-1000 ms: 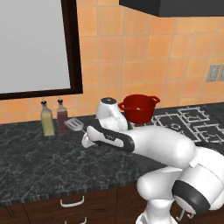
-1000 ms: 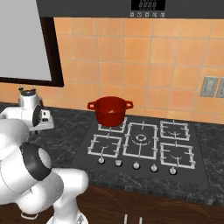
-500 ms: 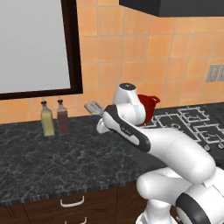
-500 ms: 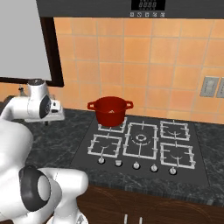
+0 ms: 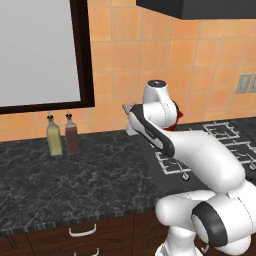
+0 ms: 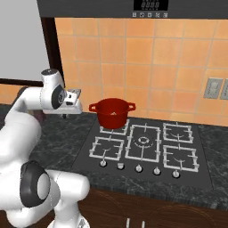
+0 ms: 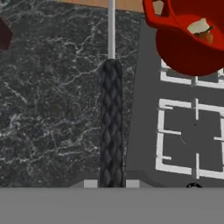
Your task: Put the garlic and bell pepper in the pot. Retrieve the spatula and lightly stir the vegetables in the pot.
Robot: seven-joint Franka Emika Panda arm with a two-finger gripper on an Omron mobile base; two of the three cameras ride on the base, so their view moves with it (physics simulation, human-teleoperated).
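Observation:
The red pot (image 6: 111, 112) stands on the back left burner of the stove; its rim peeks out behind my arm (image 5: 178, 115). In the hand view the pot (image 7: 183, 48) holds the pale garlic (image 7: 196, 26) and an orange-brown piece (image 7: 208, 37) that looks like the bell pepper. My gripper (image 7: 111, 183) is shut on the spatula's dark handle (image 7: 110, 131), whose silver shaft runs ahead over the counter. The gripper (image 6: 72, 99) hovers left of the pot, above the counter, with the grey spatula head (image 6: 76, 93) at its front. From the left, the gripper (image 5: 131, 116) shows before the wall.
Two bottles, one yellow (image 5: 54, 141) and one dark red (image 5: 72, 138), stand against the wall at the left. The grey stove top (image 6: 142, 147) with white grates and a row of knobs lies right of the dark stone counter (image 5: 75, 185).
The arm has risen from the counter by the bottles and swung right toward the pot, carrying the spatula with it. The gripper stayed shut on the handle.

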